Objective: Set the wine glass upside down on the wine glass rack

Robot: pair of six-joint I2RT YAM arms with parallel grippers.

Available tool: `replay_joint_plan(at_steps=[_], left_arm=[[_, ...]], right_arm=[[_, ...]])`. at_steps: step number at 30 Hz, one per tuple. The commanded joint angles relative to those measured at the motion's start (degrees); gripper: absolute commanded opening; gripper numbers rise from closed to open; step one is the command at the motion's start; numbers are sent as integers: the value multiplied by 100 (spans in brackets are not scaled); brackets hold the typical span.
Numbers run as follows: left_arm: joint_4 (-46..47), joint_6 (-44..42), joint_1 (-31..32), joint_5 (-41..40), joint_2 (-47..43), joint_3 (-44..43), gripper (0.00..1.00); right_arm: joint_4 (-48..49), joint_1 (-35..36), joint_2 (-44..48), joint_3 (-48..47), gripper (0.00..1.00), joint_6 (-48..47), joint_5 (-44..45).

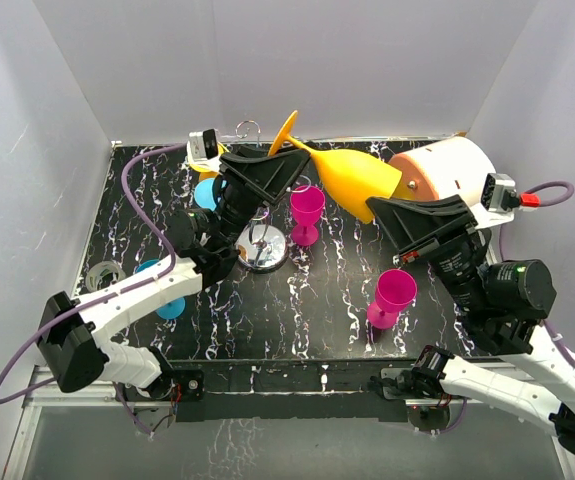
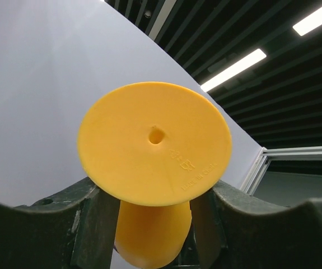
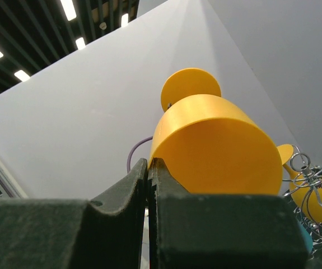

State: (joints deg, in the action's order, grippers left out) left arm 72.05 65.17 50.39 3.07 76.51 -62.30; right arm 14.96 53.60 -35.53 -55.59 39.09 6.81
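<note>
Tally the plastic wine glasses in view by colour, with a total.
Yellow plastic wine glasses: 2, one held aloft, one by the silver wire rack
Magenta plastic wine glasses: 2
Blue plastic wine glasses: 2, both partly hidden
Total: 6

The wine glass point(image 1: 357, 178), of opaque yellow-orange plastic, is noted clear of the desk point(image 1: 307, 320) and tipped near horizontal, with its round foot raised to the far left and its bowl rim pinched in the right claw point(image 3: 148, 168). The wine glass rack point(image 1: 264, 248), of thin silver wire with curled arms, is found upright on its round chrome base, below the glass's foot and partly hidden.
</note>
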Motion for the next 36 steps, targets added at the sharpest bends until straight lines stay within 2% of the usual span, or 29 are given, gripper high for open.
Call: replay_joint_plan(at_steps=[1,7,10,13,16,19,22,24,29,33,36], left_arm=[[706,-52,20,-199,-48,-58,44],[701,-267,22,-257,-144,-49,31],[701,-381,15,-286,-196,-15,19],[681,-519,15,-295,-272,35,0],[606,-675,22,-330,-379,104,0],[359,-1006,20,-321,-571,130,0],[-218,-1461,20,-309,-888,80,0],[-937,-1768,22,-303,-1103,25,0],[-2183,-2587,20,-353,-1640,-38,0],[-3135,-3220,21,-330,-2124,39,0],[-3389,-3624,21,-121,-2484,317,0]], right_arm=[[165,10,-123,21,0,62,-514],[98,10,-223,17,0,166,-768],[45,10,-220,43,0,197,-793],[-9,10,-176,71,0,205,-740],[-136,9,-124,85,0,243,-570],[-379,10,-80,49,16,211,-325],[-618,10,-21,24,43,118,-114],[-740,10,26,10,54,30,-26],[-1390,10,72,-166,65,-152,349],[-1646,10,131,-209,68,-239,484],[-1672,8,87,-265,70,-257,607]])
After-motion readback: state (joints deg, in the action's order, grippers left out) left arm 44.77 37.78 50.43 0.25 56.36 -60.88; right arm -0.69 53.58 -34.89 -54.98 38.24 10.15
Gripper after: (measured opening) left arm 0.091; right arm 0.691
